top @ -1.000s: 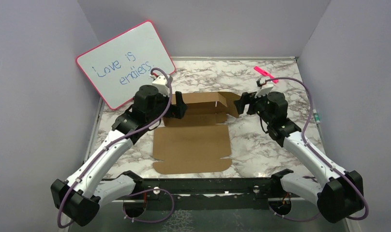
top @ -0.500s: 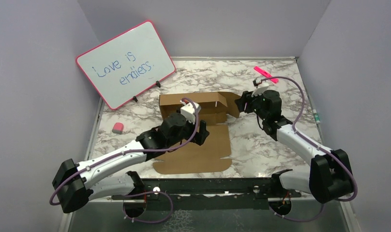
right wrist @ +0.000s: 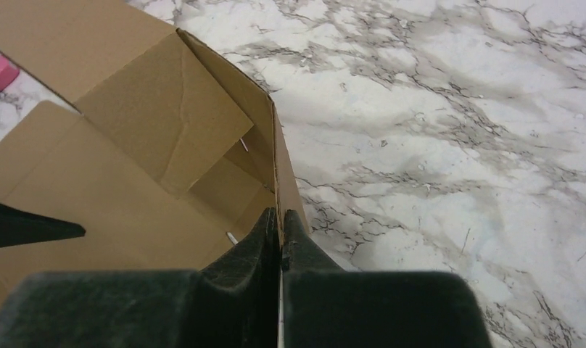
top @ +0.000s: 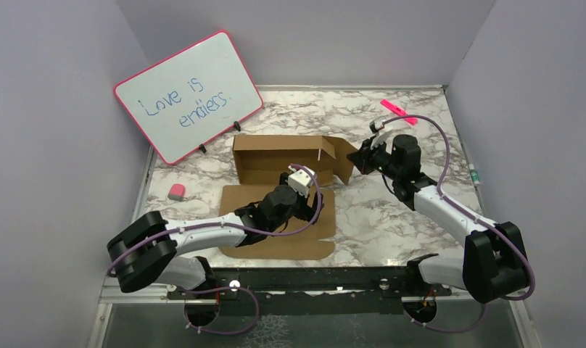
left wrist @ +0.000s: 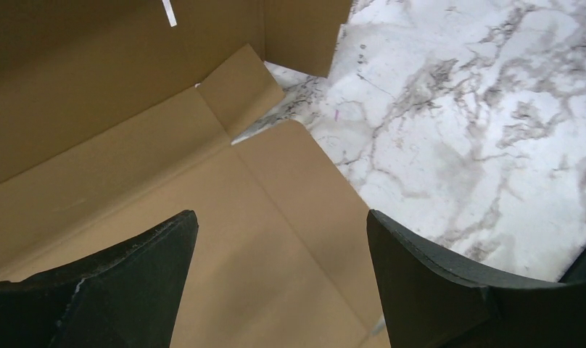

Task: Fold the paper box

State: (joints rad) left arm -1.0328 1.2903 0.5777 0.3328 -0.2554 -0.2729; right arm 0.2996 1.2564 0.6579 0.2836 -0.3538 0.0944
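The paper box (top: 275,154) was found near the middle of the marbled desk (top: 399,210), only partly formed. Its far panel was raised into an upright wall, while a broad near panel was laid flat on the desk. At the right end of the wall, a side flap was turned towards the front.

The right hand (top: 359,158) was placed at that right end. In the right wrist view, its fingers (right wrist: 261,239) were seen pressed together on the thin upright edge of the cardboard (right wrist: 130,138), so the flap was pinched between them.

The left arm was stretched low across the flat panel from the left. The left hand (top: 313,199) was held over the panel's right part, just in front of the raised wall. In the left wrist view, its two dark fingers (left wrist: 130,275) were spread wide apart, and nothing was gripped between them. Only brown cardboard (left wrist: 130,174) and marble could be seen in the gap. The fingertips were not touching the sheet.

A pink-framed whiteboard (top: 188,94), lettered "Love is endless.", was propped at the far left corner. A small pink block (top: 176,191) was lying on the desk left of the box, and a pink marker (top: 397,110) was lying near the far right edge.
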